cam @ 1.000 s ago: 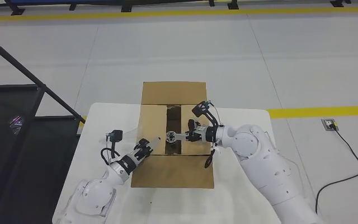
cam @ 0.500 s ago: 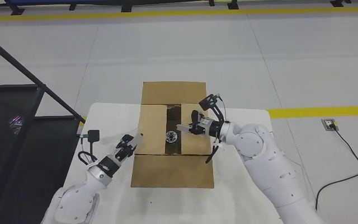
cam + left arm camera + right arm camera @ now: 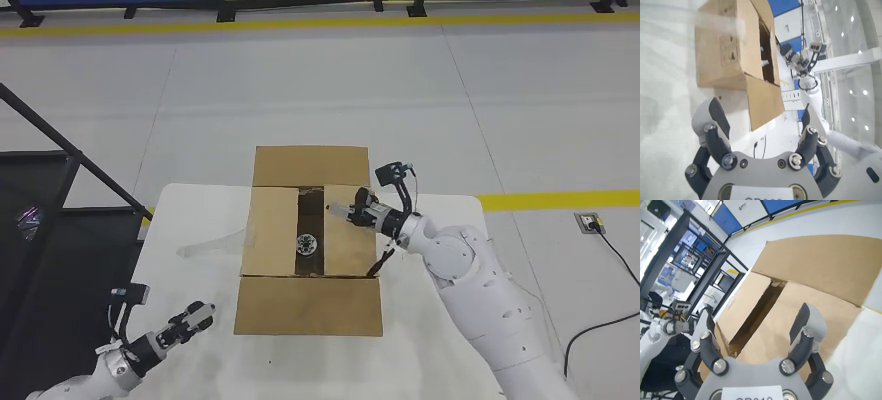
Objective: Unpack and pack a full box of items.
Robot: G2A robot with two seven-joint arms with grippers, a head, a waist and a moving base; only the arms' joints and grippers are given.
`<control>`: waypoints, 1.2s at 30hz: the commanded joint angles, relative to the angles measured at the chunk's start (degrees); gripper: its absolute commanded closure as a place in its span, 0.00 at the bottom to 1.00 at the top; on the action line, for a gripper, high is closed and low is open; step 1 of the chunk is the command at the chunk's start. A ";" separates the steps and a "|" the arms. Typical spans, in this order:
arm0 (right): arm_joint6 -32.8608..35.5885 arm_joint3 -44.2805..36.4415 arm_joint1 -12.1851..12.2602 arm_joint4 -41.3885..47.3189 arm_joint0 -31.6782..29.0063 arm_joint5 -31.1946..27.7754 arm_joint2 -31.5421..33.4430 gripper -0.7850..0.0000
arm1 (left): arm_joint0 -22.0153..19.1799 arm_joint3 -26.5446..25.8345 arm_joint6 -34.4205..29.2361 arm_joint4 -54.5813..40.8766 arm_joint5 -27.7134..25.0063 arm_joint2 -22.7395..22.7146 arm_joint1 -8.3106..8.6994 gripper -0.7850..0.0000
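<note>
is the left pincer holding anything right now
No, the left pincer is open and empty, clear of the cardboard box.

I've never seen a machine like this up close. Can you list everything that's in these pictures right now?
cardboard box: one, brown, middle of the table, flaps open, dark gap between the two inner flaps.
small items: at least two, whitish, inside the box, seen through the gap.
clear strip: one, see-through, stuck to the box's left inner flap and sticking out over the table; tape or film, cannot tell.
table: one, white.
dark frame: one, black, on the floor beside the table.
left gripper: one, grey and black, open, over the table's near corner, apart from the box.
right gripper: one, grey and black, open, above the box.
</note>
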 commanded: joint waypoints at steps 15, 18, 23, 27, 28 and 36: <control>-15.56 26.52 -5.07 3.91 13.58 5.77 -5.34 0.00 | -1.50 0.85 -6.21 0.78 -2.67 7.03 0.91 0.00; -15.57 32.44 -6.16 7.58 16.03 2.21 -5.43 0.00 | -1.33 0.15 -4.25 1.69 -2.84 7.56 0.97 0.00; -13.51 39.92 -7.98 11.90 19.13 -3.13 -5.98 0.00 | -0.98 -1.18 -2.13 1.45 -2.55 8.73 1.03 0.00; -10.50 44.34 -9.20 14.76 21.20 -6.27 -6.07 0.00 | -0.63 -2.17 -0.60 1.39 -2.59 8.99 1.15 0.00; -9.41 45.25 -9.41 15.48 21.62 -7.46 -6.00 0.00 | -0.52 -2.40 -0.13 1.38 -2.58 9.02 1.17 0.00; -2.95 49.80 -9.92 17.88 23.70 -15.41 -5.53 0.00 | 0.79 -3.97 2.25 0.09 -3.16 8.11 1.47 0.00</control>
